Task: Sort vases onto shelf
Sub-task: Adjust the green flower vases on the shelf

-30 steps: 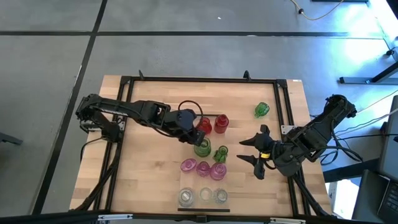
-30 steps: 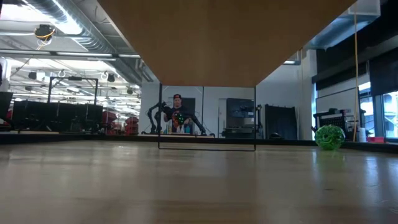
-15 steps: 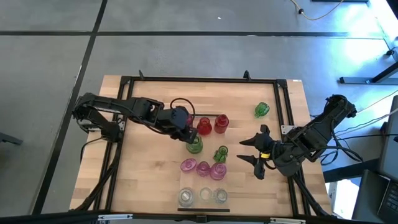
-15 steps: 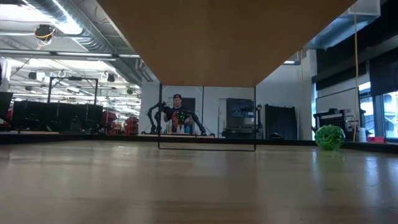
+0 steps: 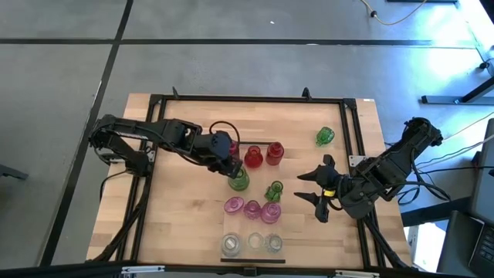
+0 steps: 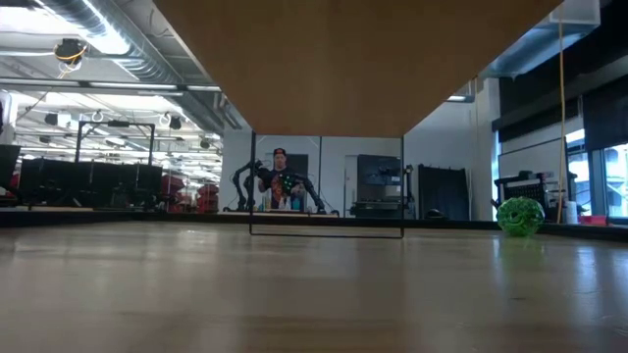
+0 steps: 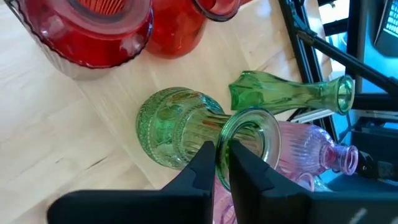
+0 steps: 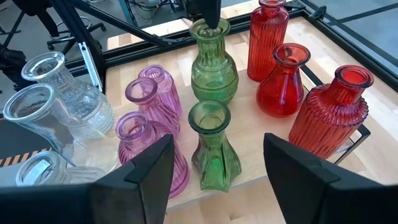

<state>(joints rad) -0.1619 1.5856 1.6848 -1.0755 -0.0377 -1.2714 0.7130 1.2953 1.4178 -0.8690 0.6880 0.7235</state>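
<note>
Ribbed green glass vase (image 7: 180, 127) rim pinched by left end effector (image 7: 222, 163); right end effector (image 5: 309, 186) wide

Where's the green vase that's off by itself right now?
In the high view, the lone green vase lies at the table's far right, apart from the clustered vases.

The floor (image 5: 231, 54) around the counter (image 5: 177, 224) was grey, with dark lines across it. Far back in the room a person (image 6: 326, 184) stood by a wall. Long lights (image 6: 93, 34) shone on the ceiling, and bright windows (image 6: 618, 181) were on one side.
</note>
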